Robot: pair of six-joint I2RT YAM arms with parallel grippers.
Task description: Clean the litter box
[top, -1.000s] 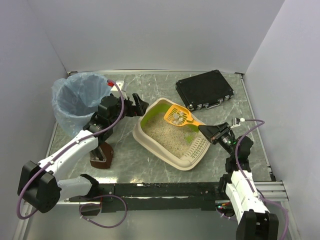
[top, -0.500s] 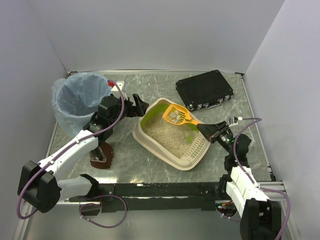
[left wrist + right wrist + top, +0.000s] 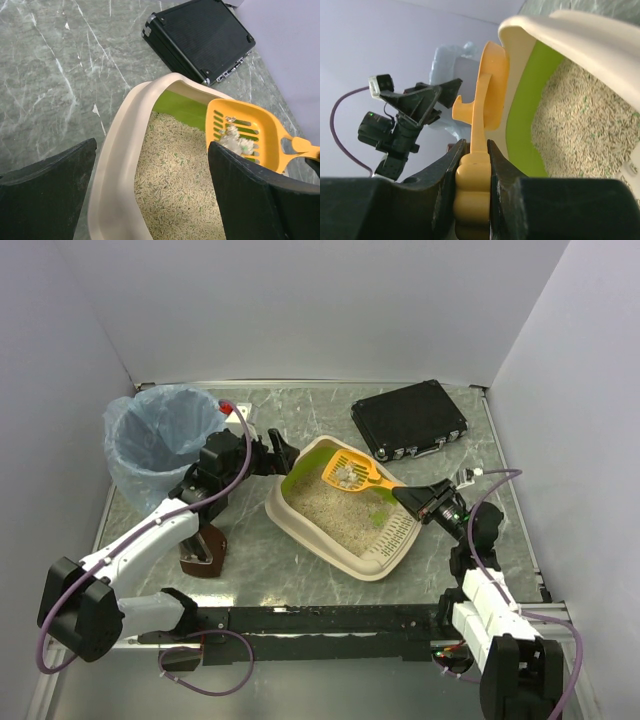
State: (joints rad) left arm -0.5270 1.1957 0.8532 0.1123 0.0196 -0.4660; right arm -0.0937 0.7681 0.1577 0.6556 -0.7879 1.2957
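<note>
Since a second ago, the orange scoop [image 3: 350,472] has edged toward 9 o'clock, carrying pale clumps [image 3: 232,140]. Its handle is pinched in the right tool [image 3: 415,500] at 4 o'clock. The litter box [image 3: 116,145] sits at the centre of the tabletop [image 3: 300,415]. The left tool [image 3: 280,455], spread wide, hovers just outside the box's 10 o'clock rim. Farther off stand a blue-bagged bin [image 3: 150,440] at 10 o'clock and a black case [image 3: 410,420] at 1 o'clock.

Black case [image 3: 409,420] at the table's [image 3: 300,412] far right, blue-bagged bin [image 3: 152,445] far left.
</note>
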